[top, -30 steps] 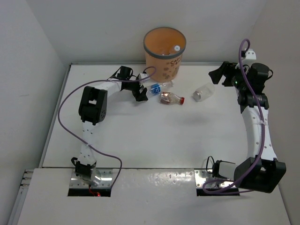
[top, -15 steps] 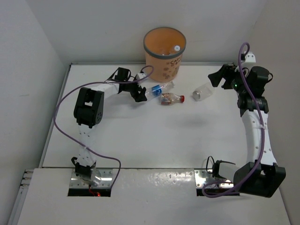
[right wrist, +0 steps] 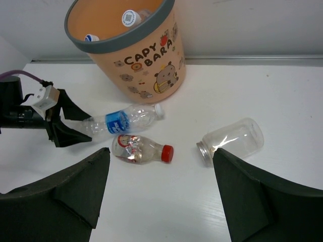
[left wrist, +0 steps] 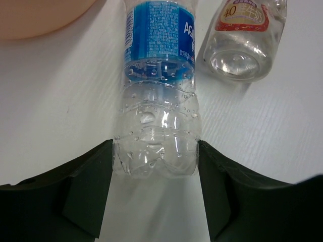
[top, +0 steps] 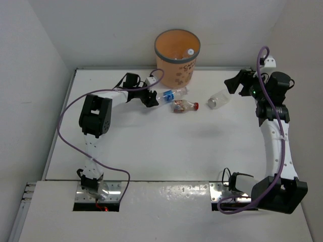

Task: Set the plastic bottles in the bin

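A clear bottle with a blue label (top: 170,94) lies on the table in front of the orange-tan bin (top: 176,73). My left gripper (top: 150,98) is shut on its base; in the left wrist view both fingers (left wrist: 91,186) press the sides of the bottle (left wrist: 156,91). A red-capped bottle (top: 184,105) lies just beside it, also in the left wrist view (left wrist: 245,35). A clear capless bottle (top: 219,98) lies further right. My right gripper (top: 233,83) is open and empty, raised above the table to the right of it. Bottle caps (right wrist: 130,17) show inside the bin (right wrist: 141,65).
The bin stands against the back wall at the table's far edge. White side walls close in the table on the left and right. The left arm's purple cable (top: 70,113) loops over the left part of the table.
My left gripper has closed on the blue-label bottle's base. My right gripper shifted a little; the other two bottles lie as before.
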